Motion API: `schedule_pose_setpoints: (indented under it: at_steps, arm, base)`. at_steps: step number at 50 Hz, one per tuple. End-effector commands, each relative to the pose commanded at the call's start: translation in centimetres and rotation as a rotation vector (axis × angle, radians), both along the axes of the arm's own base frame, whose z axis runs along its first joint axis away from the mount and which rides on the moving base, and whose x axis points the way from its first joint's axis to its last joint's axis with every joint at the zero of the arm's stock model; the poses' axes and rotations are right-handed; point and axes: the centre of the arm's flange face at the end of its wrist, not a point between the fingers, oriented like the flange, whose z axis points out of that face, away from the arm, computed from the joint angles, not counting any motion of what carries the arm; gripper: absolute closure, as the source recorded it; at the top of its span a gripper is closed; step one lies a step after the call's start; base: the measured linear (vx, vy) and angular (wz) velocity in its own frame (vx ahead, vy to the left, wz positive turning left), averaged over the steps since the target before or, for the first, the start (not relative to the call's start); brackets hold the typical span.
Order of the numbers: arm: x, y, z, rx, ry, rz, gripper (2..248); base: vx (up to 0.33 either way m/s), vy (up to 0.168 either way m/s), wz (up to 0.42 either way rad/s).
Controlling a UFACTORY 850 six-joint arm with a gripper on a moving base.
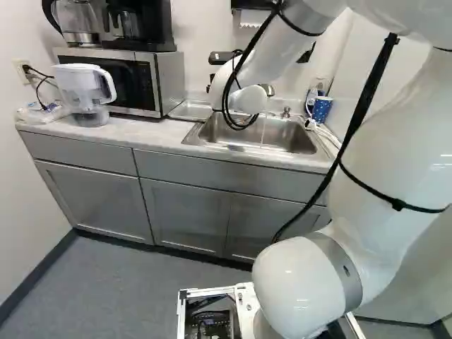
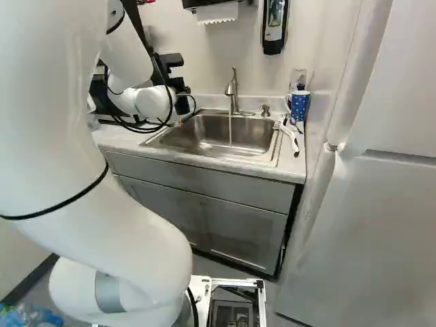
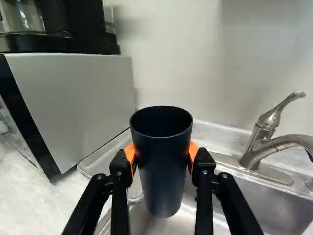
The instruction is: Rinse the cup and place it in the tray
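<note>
In the right base view my gripper (image 2: 180, 85) shows partly, dark, left of the faucet; its fingertips are hard to make out there. The wrist view shows my gripper (image 3: 161, 152) shut on a dark cup (image 3: 161, 188), with orange pads against two opposite sides. The cup is upright, its open rim uppermost, near the sink's edge on the microwave's side. A shallow metal tray (image 1: 189, 110) lies between microwave and sink, partly hidden by the cup in the wrist view. Water runs from the faucet (image 2: 232, 92) into the sink (image 2: 204, 136), apart from the cup.
The microwave (image 1: 127, 78) carries a coffee maker (image 1: 141, 25), with a white pitcher (image 1: 85, 92) in front. Right of the sink stand a blue dotted mug (image 2: 299, 105) and a white-handled brush (image 2: 291, 139). A soap dispenser (image 2: 274, 27) hangs on the wall above.
</note>
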Motion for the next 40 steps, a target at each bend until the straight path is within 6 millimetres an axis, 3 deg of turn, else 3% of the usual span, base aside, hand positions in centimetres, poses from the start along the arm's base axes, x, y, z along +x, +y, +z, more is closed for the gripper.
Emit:
schedule_pose_setpoints:
  at_steps: [40]
  arm:
    - [6.5,5.0,-0.3,0.051,-0.001,0.022,128]
  base:
    - [0.000,0.000,0.000]
